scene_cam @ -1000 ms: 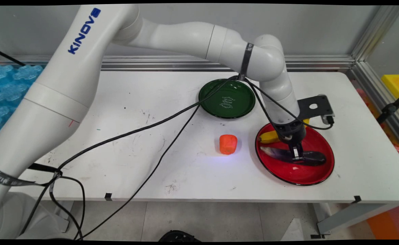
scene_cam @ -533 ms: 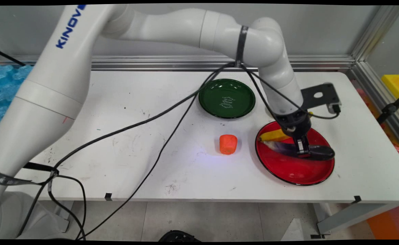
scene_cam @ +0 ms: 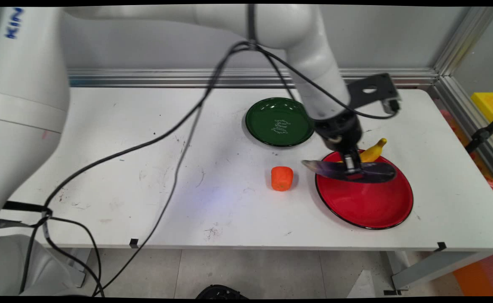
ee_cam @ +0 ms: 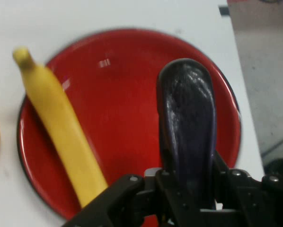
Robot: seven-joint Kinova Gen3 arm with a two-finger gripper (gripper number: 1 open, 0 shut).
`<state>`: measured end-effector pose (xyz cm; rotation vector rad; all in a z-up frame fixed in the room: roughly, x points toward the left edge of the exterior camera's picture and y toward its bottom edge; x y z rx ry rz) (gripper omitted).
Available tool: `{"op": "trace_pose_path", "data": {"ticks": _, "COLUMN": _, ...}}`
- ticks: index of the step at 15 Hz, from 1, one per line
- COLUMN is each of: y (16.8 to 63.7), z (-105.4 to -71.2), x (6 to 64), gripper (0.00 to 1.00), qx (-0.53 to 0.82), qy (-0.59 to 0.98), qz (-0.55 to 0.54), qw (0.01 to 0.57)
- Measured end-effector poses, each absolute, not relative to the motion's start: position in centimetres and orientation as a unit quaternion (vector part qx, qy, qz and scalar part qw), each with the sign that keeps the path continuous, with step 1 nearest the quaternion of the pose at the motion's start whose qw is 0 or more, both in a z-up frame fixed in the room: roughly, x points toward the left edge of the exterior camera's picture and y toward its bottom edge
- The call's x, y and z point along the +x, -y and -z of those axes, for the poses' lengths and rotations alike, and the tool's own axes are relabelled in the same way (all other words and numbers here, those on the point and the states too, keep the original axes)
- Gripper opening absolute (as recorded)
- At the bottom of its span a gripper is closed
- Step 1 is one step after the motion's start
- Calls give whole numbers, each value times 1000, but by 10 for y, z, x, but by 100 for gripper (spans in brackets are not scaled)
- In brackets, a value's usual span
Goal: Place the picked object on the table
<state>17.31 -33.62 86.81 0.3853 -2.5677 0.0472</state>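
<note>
Eggplant (scene_cam: 351, 171), dark purple, hangs level in the end effector (scene_cam: 350, 167), whose fingers are clamped tight on its middle, above the 12 o'clock rim of the red plate (scene_cam: 366, 206). Its stem end pokes out past the plate toward 9 o'clock. Banana (scene_cam: 372, 151) lies on the plate's far rim. Orange piece (scene_cam: 282, 178) sits on the counter (scene_cam: 145, 168) at the plate's 9 o'clock; green plate (scene_cam: 280, 122) lies at 11 o'clock.

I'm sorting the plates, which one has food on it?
The red plate: a banana lies on it. The green plate holds nothing.
</note>
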Motion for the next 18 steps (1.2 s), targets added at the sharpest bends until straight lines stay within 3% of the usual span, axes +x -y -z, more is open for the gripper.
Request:
{"op": "trace_pose_path", "data": {"ticks": 10, "y": 269, "z": -882, "x": 276, "gripper": 0, "qx": 158, "qy": 958, "qz": -3, "qw": 240}}
{"op": "trace_pose_path", "data": {"ticks": 18, "y": 250, "z": -844, "x": 299, "gripper": 0, "qx": 137, "qy": 963, "qz": -18, "qw": 233}}
